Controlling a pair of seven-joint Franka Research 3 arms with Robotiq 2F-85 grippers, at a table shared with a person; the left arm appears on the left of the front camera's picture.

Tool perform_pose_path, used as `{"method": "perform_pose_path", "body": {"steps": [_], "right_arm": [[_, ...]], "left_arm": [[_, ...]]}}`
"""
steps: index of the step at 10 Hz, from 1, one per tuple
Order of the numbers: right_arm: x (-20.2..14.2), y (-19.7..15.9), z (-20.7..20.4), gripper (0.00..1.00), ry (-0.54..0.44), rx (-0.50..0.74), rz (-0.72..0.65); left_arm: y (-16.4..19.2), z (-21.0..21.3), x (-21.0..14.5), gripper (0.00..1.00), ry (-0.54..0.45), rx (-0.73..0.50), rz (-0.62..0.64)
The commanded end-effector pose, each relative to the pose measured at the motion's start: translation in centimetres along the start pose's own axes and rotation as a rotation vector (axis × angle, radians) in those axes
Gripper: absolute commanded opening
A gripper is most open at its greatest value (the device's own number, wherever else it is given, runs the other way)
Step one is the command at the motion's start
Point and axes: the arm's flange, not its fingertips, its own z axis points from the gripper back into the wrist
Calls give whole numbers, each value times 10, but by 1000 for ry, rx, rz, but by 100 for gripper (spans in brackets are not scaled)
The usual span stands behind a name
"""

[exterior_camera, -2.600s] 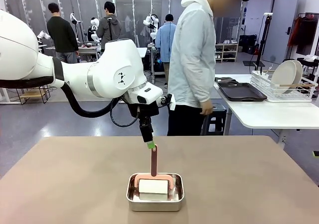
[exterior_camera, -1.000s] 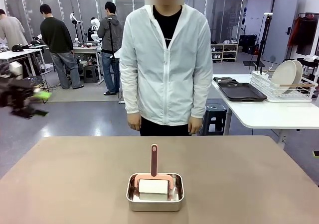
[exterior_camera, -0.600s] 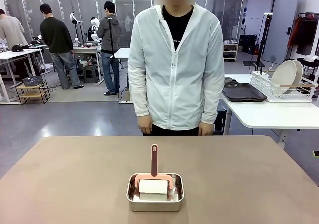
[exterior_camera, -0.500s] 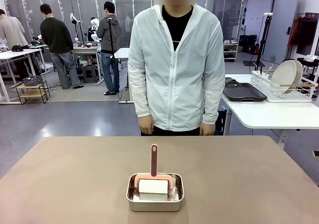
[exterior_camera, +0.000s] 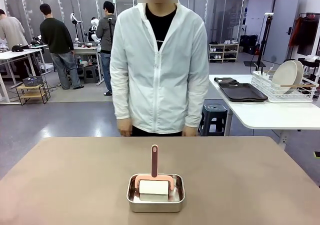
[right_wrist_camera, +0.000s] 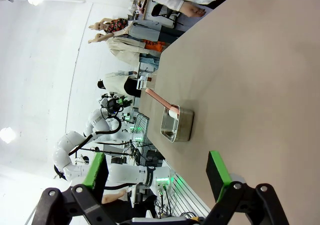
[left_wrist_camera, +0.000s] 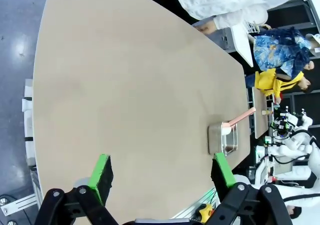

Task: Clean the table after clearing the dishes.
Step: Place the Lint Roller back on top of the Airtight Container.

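Note:
The taupe table [exterior_camera: 70, 175] carries a small steel pan [exterior_camera: 155, 195] near its front middle. In the pan sits a white cleaning roller with a pink handle [exterior_camera: 154, 161] standing upright. The dishes are off this table: pale plates [exterior_camera: 285, 77] stand in a wire rack and dark trays [exterior_camera: 243, 91] lie stacked on the white side table at the right. My left gripper [left_wrist_camera: 162, 169] hangs open high above the table [left_wrist_camera: 125, 85], far from the pan [left_wrist_camera: 223, 139]. My right gripper [right_wrist_camera: 156, 169] is open too, well away from the pan [right_wrist_camera: 177, 125].
A person in a white jacket [exterior_camera: 159, 70] stands at the table's far edge, hands down at the sides. A dark stool [exterior_camera: 216, 116] stands between the two tables. Other people work at benches in the far background.
My left arm has let go of the roller handle and swung out of the front view to the left. The person turned to face the table and shifted slightly left.

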Motion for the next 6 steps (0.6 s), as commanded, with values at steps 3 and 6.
{"method": "perform_pose_path", "body": {"steps": [3, 6], "right_arm": [[-3, 1, 1, 100, 9, 1, 19], [-3, 1, 1, 100, 9, 1, 19]], "left_arm": [[-2, 5, -3, 100, 4, -29, -18], [-2, 5, -3, 100, 4, -29, -18]]}}
